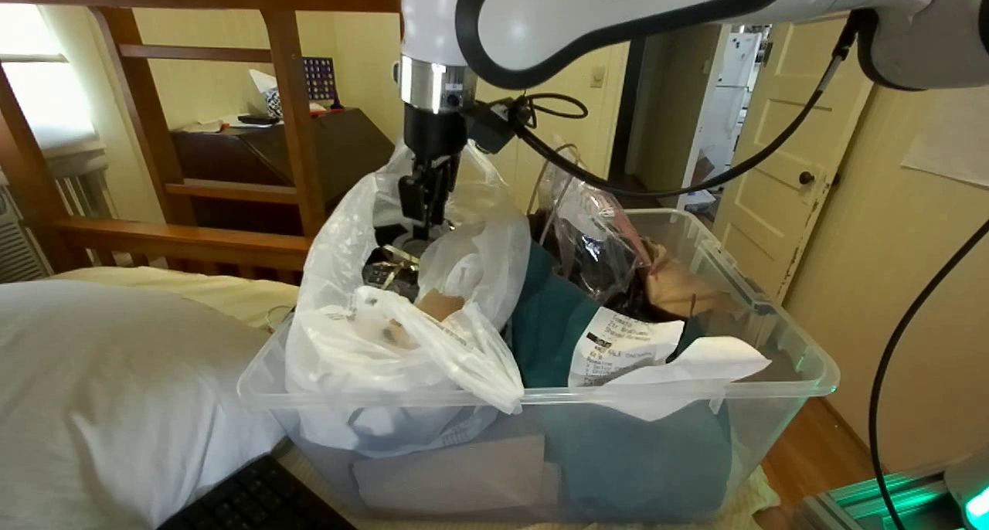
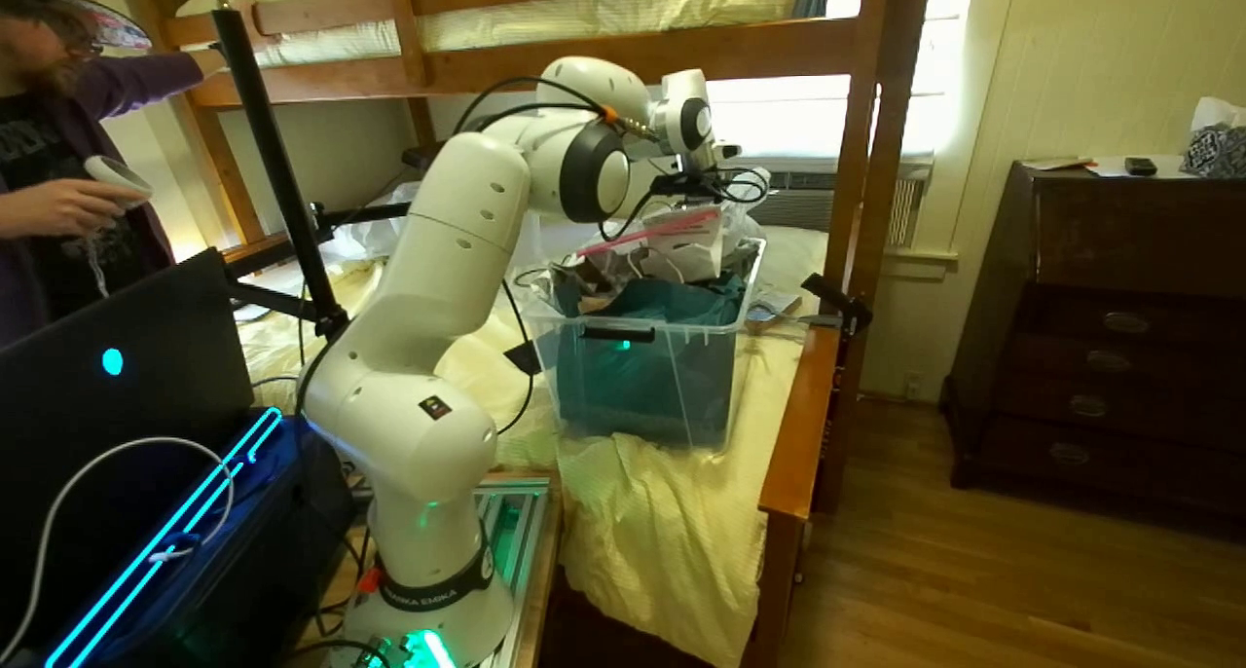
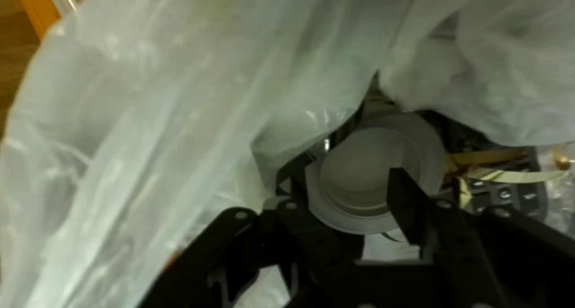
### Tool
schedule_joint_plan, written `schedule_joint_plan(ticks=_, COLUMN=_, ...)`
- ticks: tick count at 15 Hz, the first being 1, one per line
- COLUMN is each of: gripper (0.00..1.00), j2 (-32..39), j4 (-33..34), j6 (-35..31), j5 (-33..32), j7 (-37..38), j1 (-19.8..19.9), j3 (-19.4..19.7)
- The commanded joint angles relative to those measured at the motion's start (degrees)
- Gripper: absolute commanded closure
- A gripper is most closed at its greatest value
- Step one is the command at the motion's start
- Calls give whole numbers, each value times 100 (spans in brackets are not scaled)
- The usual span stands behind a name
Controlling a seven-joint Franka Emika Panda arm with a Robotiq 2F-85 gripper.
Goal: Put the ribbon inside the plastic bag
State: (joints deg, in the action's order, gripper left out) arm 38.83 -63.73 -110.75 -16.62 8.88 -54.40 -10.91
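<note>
The white crinkled plastic bag (image 1: 332, 360) stands open in the left part of the clear bin; its wall fills much of the wrist view (image 3: 157, 119). My gripper (image 1: 425, 225) points down into the bag's mouth. In the wrist view, the gripper (image 3: 348, 182) has its fingers apart. A pale grey round spool-like thing, apparently the ribbon (image 3: 366, 164), lies inside the bag just beyond and between the fingertips. The right finger covers part of it. It shows small under the gripper in an exterior view (image 1: 416, 247). In an exterior view (image 2: 745, 225), bin contents hide the fingertips.
The clear plastic bin (image 1: 664, 395) also holds teal cloth (image 1: 548, 321), a receipt (image 1: 622, 344) and a clear bag with dark contents (image 1: 591, 240). Gold strips (image 3: 516, 175) and a keyed black device (image 3: 507, 195) lie beside the spool. A pillow (image 1: 116, 383) stands left.
</note>
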Motion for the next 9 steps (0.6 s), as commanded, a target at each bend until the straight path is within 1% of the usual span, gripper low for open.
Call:
schedule_joint_plan(ticks=1, gripper=18, j2=-93, j4=810, j6=1374, j5=462, j7=-226, j1=-156, j3=-153)
schedule_joint_plan(ticks=2, gripper=10, j2=-124, j4=1004, j6=1732, j5=497, j7=-176, j1=-232, j3=-156)
schedule_joint_plan(ticks=3, gripper=4, j2=-136, j4=1208, j6=1985, j5=493, j7=-176, j1=-306, j3=-152)
schedule_joint_plan(ticks=4, gripper=1, j2=-169, j4=1349, j6=2115, j5=494, j7=-174, j1=-378, j3=-156)
schedule_joint_plan(ticks=5, gripper=0, j2=-201, j4=1400, j6=2100, j5=475, j7=-166, j1=-358, j3=-282)
schedule_joint_plan(ticks=6, gripper=0, j2=-215, j4=1503, j6=2078, j5=477, j7=-166, j1=-403, j3=-318)
schedule_joint_plan(ticks=9, gripper=0, j2=-183, j4=1568, j6=1758, j5=588, j7=-150, j1=-403, j3=-500)
